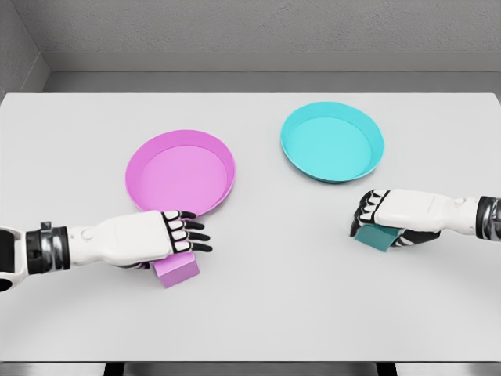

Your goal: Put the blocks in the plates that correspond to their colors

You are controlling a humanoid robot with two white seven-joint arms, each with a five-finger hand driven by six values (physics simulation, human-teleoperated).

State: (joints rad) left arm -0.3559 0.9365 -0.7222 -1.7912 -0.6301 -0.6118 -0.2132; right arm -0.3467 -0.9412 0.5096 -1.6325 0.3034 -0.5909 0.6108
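Note:
A pink block (pixel 177 271) lies on the white table (pixel 274 305) just in front of the pink plate (pixel 181 171). My left hand (pixel 186 233) hovers over the block's far edge with its fingers stretched out and relaxed, hiding part of the block. A teal block (pixel 377 236) rests on the table in front of the teal plate (pixel 332 142). My right hand (pixel 374 213) covers its top, fingers curled down over the far side and thumb at the near side, closed around it. Both plates hold nothing.
The table's near edge (pixel 250 362) runs along the bottom of the view. A grey wall stands behind the far edge. The two plates sit side by side, a small gap apart.

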